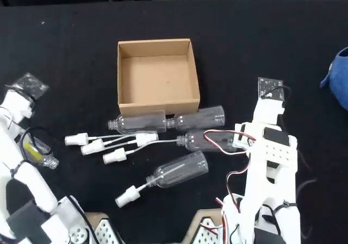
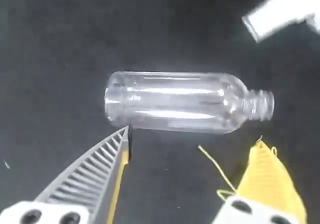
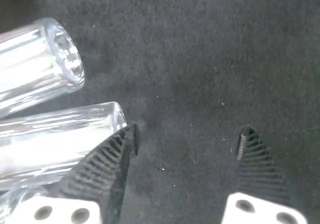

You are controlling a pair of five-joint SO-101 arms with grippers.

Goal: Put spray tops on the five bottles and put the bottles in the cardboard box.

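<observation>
Since the bottle (image 2: 185,103) looks light and slippery, the part-open left claw (image 2: 192,138) should pinch its middle; the right claw (image 3: 187,133) is wider.

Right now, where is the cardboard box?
In the high view the cardboard box stands open near the middle of the table, with a capless bottle lying just in front of its near wall.

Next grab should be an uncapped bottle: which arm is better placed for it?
Left, probably. The left gripper is open right at a lone uncapped bottle. The right gripper is open too, but over bare table beside the clustered bottles.
</observation>
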